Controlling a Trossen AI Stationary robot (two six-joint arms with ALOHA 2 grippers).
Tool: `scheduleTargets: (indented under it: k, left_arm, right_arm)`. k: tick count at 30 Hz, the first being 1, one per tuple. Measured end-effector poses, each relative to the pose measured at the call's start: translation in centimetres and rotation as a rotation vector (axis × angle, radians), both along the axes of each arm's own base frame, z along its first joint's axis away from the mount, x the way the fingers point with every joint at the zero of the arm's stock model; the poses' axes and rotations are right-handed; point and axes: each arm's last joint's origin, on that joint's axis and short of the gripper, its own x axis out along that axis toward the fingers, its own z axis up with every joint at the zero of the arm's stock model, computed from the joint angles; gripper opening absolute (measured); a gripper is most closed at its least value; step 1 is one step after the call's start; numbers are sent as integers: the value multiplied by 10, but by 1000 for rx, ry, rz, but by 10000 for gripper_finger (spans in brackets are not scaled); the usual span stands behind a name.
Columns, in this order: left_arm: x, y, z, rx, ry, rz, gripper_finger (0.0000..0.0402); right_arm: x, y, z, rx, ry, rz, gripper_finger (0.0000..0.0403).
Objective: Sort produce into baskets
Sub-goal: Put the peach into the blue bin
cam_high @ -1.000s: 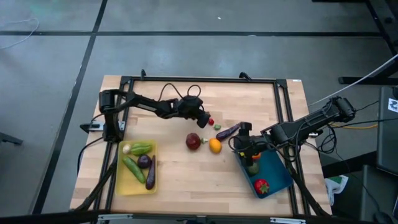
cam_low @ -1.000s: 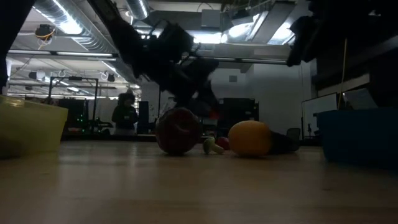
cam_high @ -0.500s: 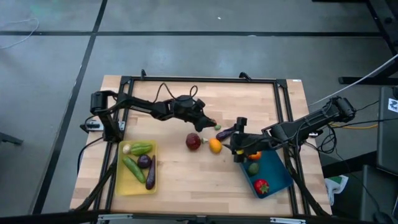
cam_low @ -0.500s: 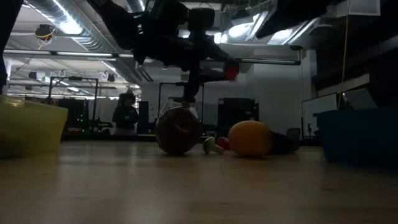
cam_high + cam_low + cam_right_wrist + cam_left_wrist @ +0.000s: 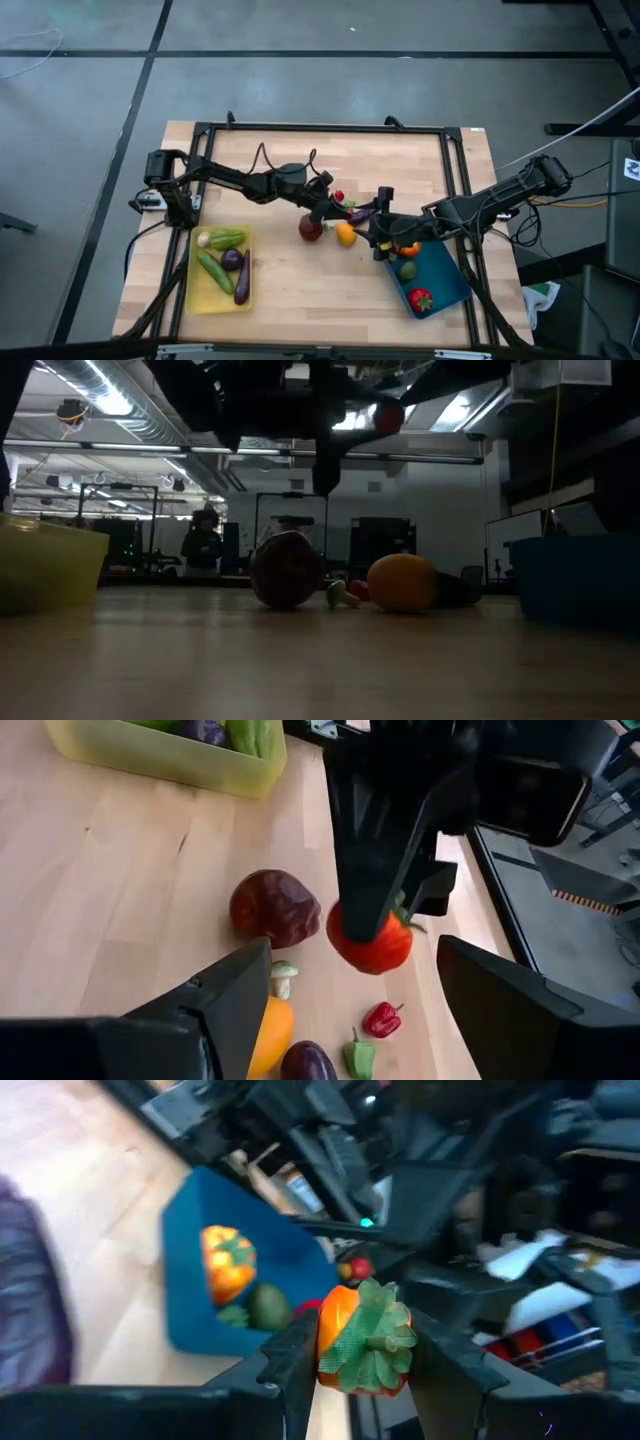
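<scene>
High view: left gripper (image 5: 336, 201), clamped on a small red tomato (image 5: 339, 195), hangs above mid-table. Directly below lie a dark red apple (image 5: 311, 228), an orange (image 5: 346, 234) and a purple eggplant (image 5: 362, 212), close together. Right gripper (image 5: 381, 232) hovers just beside the orange, at the blue basket (image 5: 445, 285) corner, fingers spread and empty. The yellow basket (image 5: 195, 297) holds five pieces; the blue basket holds three. Bare table lies toward the far edge.

Low view: apple (image 5: 287, 570) and orange (image 5: 401, 582) rest on the table, a small mushroom (image 5: 341, 594) between them.

Left wrist view: fingers grip the tomato (image 5: 362, 1340); blue basket (image 5: 195, 1270) lies beyond.

Right wrist view: fingers (image 5: 226, 1003) stand apart; the held tomato (image 5: 371, 939) hangs beside the apple (image 5: 274, 908).
</scene>
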Motion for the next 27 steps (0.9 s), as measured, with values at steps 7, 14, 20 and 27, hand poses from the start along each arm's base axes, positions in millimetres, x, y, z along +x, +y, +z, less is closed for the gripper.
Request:
scheduleTargets:
  k: [7,14,20,27]
  left_arm:
    - [1,-5,6,-1,-64,-14,134]
    - [1,-10,12,-24,-116,-26,134]
    - [2,-17,14,-21,-136,-44,134]
    - [2,-16,14,-17,-141,-38,134]
  right_arm:
    - [3,1,5,-39,-44,36,282]
    - [5,2,8,-86,-57,68,282]
    - [5,2,8,-88,-56,69,282]
    - [5,2,8,-88,-56,70,242]
